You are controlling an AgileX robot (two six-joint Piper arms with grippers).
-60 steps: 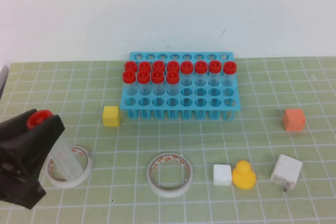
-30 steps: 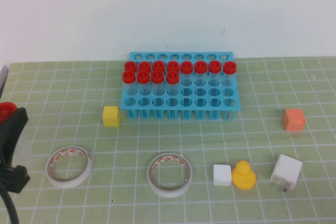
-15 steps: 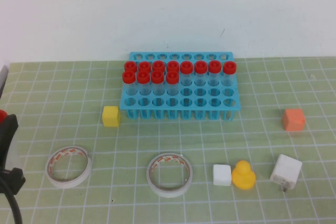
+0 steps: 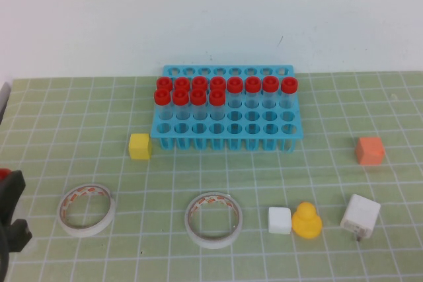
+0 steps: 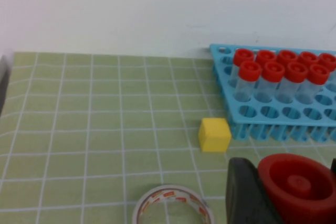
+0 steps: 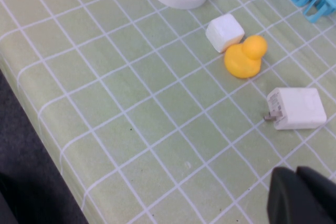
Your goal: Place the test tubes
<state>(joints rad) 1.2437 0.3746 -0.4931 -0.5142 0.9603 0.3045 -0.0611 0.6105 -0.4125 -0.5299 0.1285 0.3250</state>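
Observation:
A blue tube rack [image 4: 264,138] stands at the back middle of the green mat, with several red-capped test tubes [image 4: 198,97] upright in its middle rows; the left wrist view shows the rack [image 5: 283,121] too. My left gripper [image 4: 6,212] sits at the near left edge, mostly out of the high view. It is shut on a red-capped test tube [image 5: 296,184], whose cap fills the space beside the dark finger [image 5: 247,192]. My right gripper [image 6: 307,195] is shut and empty above the mat near the front edge, and does not show in the high view.
A yellow cube [image 4: 139,145] lies left of the rack. Two tape rolls [image 4: 86,209] [image 4: 213,219] lie near the front. A white cube [image 4: 279,220], a yellow duck [image 4: 307,220] and a white charger [image 4: 360,215] sit front right, with an orange cube [image 4: 369,150] behind them.
My left gripper has carried the test tube away from the left tape roll, leftward and toward the near edge, until only its edge shows. Nothing else moved.

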